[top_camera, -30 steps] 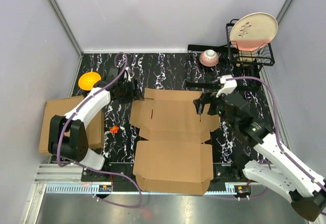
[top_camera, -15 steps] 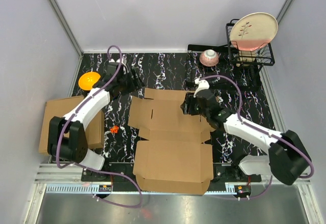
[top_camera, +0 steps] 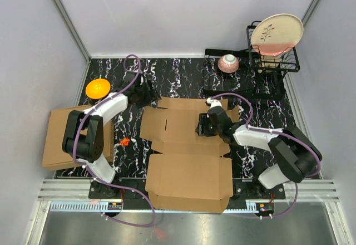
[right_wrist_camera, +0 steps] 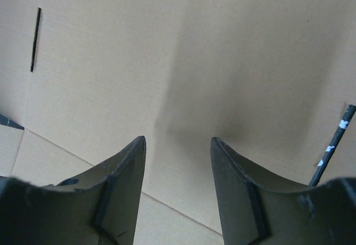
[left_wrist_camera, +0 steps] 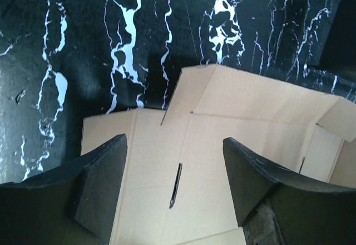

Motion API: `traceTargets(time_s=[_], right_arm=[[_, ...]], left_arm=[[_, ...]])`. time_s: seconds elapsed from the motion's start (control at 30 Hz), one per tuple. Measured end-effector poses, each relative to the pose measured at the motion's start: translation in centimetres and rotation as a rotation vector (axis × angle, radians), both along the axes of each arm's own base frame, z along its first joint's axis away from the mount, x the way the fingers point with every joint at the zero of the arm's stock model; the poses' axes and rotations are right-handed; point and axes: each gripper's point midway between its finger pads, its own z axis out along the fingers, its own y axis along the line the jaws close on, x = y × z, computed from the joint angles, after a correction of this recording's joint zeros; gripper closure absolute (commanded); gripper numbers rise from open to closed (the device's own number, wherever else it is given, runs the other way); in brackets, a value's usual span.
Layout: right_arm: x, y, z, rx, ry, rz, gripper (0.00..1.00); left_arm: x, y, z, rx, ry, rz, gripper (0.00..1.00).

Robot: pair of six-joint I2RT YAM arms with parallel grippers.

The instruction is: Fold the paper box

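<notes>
Lying flat and unfolded on the tabletop (top_camera: 183, 72), the paper box (top_camera: 186, 139) sat directly beneath both sets of jaws, the left gripper (left_wrist_camera: 173, 145) apart over a corner flap, the right gripper (right_wrist_camera: 178, 142) apart over a plain panel, with no fold yet made.

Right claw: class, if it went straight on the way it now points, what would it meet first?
The right claw, open, points at a flat panel of the paper box. It would probably meet that cardboard first; nothing shows in between, though the gap is hard to judge.
</notes>
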Motion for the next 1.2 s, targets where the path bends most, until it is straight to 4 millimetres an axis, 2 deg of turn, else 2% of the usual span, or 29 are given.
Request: traceTargets(time_s=[0.1,0.13,0.2,0.5,0.7,0.73,0.77,0.9,1.07,1.2], right_arm=[[-0.1,0.0,-0.8,-0.008,0.02,0.001,0.69],[-0.1,0.1,-1.0,-0.008,0.028,-0.003,0.86],[-0.1,0.1,-1.2,-0.009,0.036,-0.007,0.99],[0.6,0.6,-0.9,-0.008,0.045,-0.015,1.0],[0.5,0.6,-1.0,-0.01,0.051,-0.017,0.99],[0.4,0.6,-1.0,-0.01,0.052,-0.017,1.0],[0.4,0.6,-1.0,-0.01,0.052,-0.018,1.0],[0.4,0.6,-1.1,-0.01,0.054,-0.017,1.0],[0.3,0.7,-1.0,-0.007,0.056,-0.013,1.0],[0.3,0.7,-1.0,-0.005,0.058,-0.01,1.0]], left_arm=[[1.0,-0.3,-1.3,0.006,0.022,-0.001,0.35],[1.3,-0.4,-1.6,0.009,0.028,-0.001,0.37],[2.1,-0.8,-2.2,0.015,0.037,-0.001,0.4],[4.0,-2.9,-3.1,0.073,0.028,-0.027,0.45],[3.8,-2.8,-4.2,0.115,0.049,-0.032,0.5],[3.8,-2.7,-4.3,0.12,0.05,-0.029,0.52],[3.8,-2.7,-4.4,0.123,0.052,-0.028,0.6],[3.8,-2.6,-4.7,0.133,0.046,-0.027,0.78],[3.2,-2.5,-5.6,0.167,0.031,-0.029,0.87],[2.8,-3.5,-5.0,0.181,-0.009,-0.053,0.99]])
